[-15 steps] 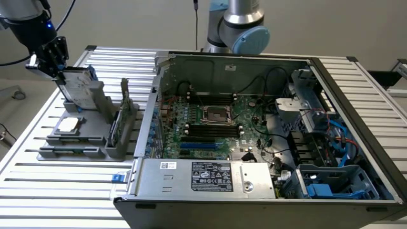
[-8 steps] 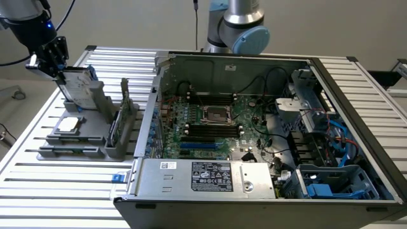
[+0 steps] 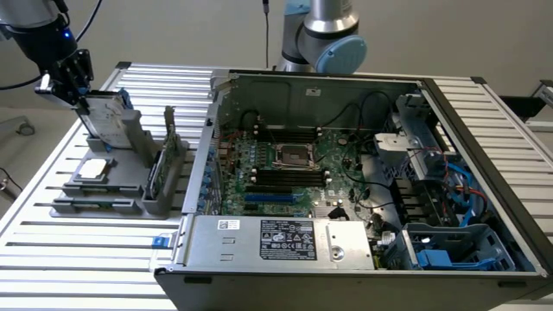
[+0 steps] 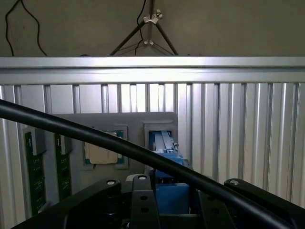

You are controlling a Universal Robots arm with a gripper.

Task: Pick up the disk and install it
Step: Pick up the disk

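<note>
At the exterior view's left, on the slatted worktop, the disk stands upright in a grey holder. The claw, partly closed, is at its top edge, beside the open computer case; whether it grips it, I cannot tell.

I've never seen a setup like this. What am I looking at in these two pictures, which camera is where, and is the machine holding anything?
It is one robot arm with a gripper on its end. One picture comes from a camera off the arm, the other from a camera on its wrist. On the slatted metal table sit an open computer case and a grey holder with a small chip and green circuit cards. The gripper is at the top edge of the disk, which stands upright in the holder; whether it grips it, I cannot tell.
</note>
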